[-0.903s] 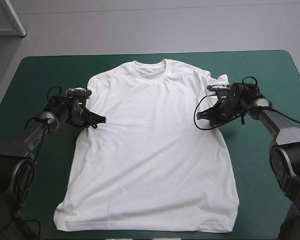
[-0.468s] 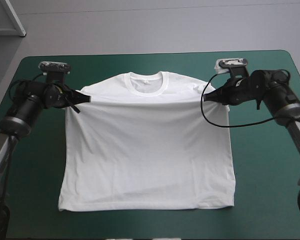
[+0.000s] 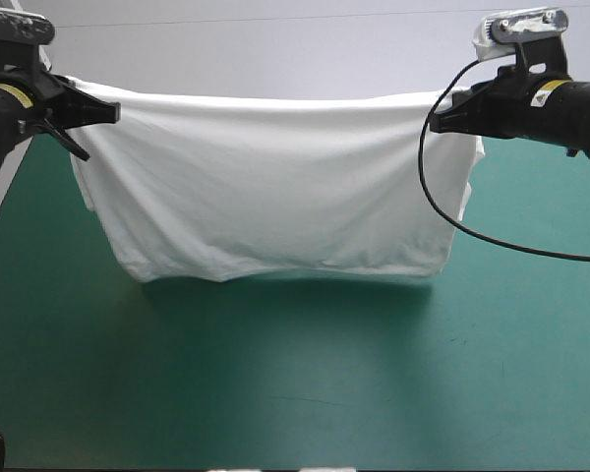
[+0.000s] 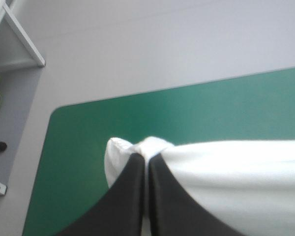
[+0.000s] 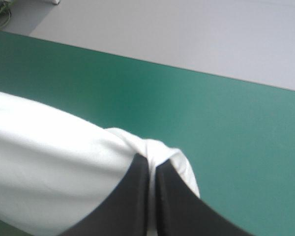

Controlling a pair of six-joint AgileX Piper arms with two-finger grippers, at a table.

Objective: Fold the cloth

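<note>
The white T-shirt (image 3: 275, 187) hangs in the air as a wide sheet stretched between both arms, its lower hem just above the teal-green cover. My left gripper (image 3: 113, 110) is shut on the T-shirt's left upper corner; in the left wrist view the gripper (image 4: 147, 156) pinches a white fold (image 4: 152, 146). At the opposite corner my right gripper (image 3: 435, 116) is shut on the cloth, and in the right wrist view the gripper (image 5: 152, 164) holds a bunched white edge (image 5: 157, 149). The collar and sleeves are hidden.
The teal-green cover (image 3: 295, 383) lies bare in front of the hanging shirt, with a dark shadow under the hem. A corner of a white shelf frame (image 4: 19, 46) stands beyond the table's far left corner.
Both grippers have risen high and moved apart with the shirt's sides in them. The shirt went from lying flat to hanging as a raised sheet, its hem lifted from the table's front.
</note>
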